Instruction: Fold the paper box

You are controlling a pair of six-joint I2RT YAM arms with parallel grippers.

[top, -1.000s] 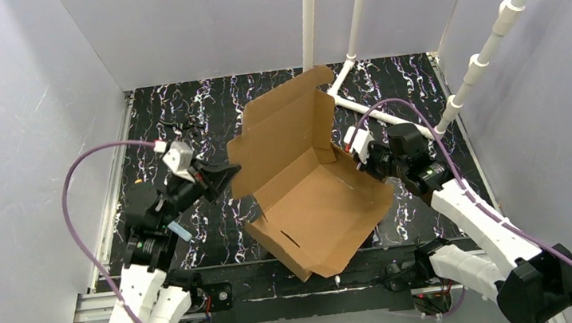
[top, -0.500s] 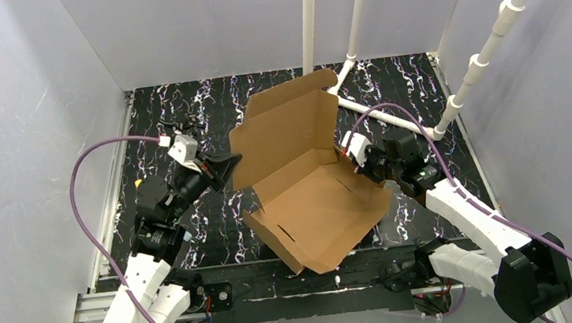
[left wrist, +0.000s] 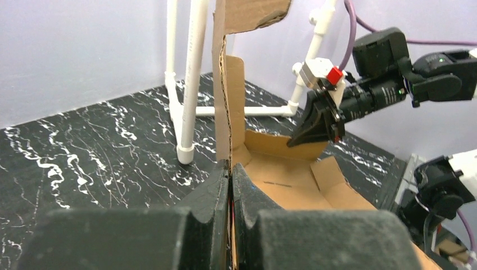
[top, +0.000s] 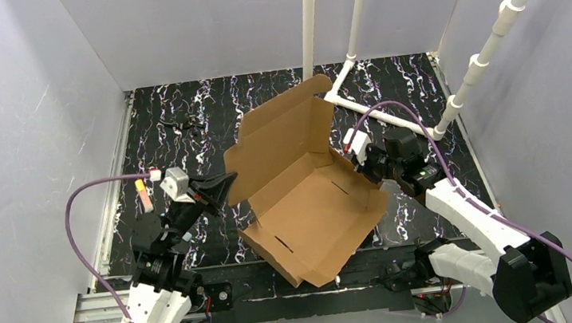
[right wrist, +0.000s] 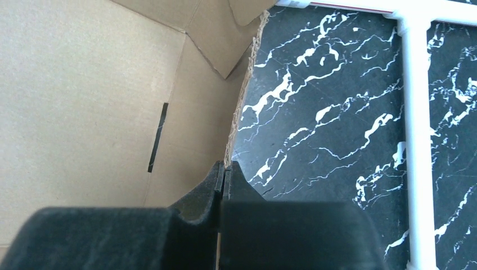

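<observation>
The brown cardboard paper box (top: 311,199) sits half-formed at the table's middle, its base tilted toward the near edge and its lid panel (top: 280,134) raised at the back. My left gripper (top: 227,180) is shut on the raised lid panel's left edge; the left wrist view shows the cardboard pinched between its fingers (left wrist: 230,174). My right gripper (top: 353,162) is shut on the box's right wall edge, seen pinched in the right wrist view (right wrist: 225,169). A slot (right wrist: 158,136) shows in the box floor.
White PVC pipes (top: 374,112) stand and lie on the black marbled table (top: 175,133) behind and right of the box. Small dark debris (top: 183,124) lies at the far left. Grey walls enclose the sides and the back.
My left gripper has barely moved with the box's raised lid panel. The whole box has stayed at about the same place. My right gripper has stayed shut and has moved only slightly.
</observation>
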